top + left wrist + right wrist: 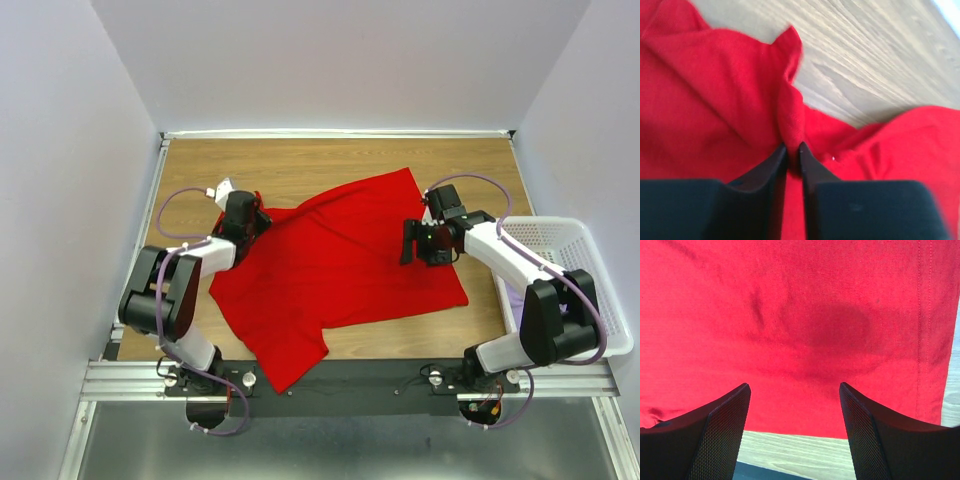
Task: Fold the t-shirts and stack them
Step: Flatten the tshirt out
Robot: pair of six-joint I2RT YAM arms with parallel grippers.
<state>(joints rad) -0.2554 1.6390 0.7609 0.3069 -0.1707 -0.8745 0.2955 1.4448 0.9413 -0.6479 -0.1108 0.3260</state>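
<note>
One red tee (340, 260) pinched in L claw (792, 148).

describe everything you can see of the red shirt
The red shirt is bright, plain, soft knit cloth, short-sleeved, with a double-stitched hem seen in the right wrist view. It lies spread mostly flat but crooked on the wooden table, lightly creased, one part reaching over the near edge onto the dark rail. At its left side the left tool is shut on a raised ridge of cloth. The right tool hangs open over its right side.
</note>
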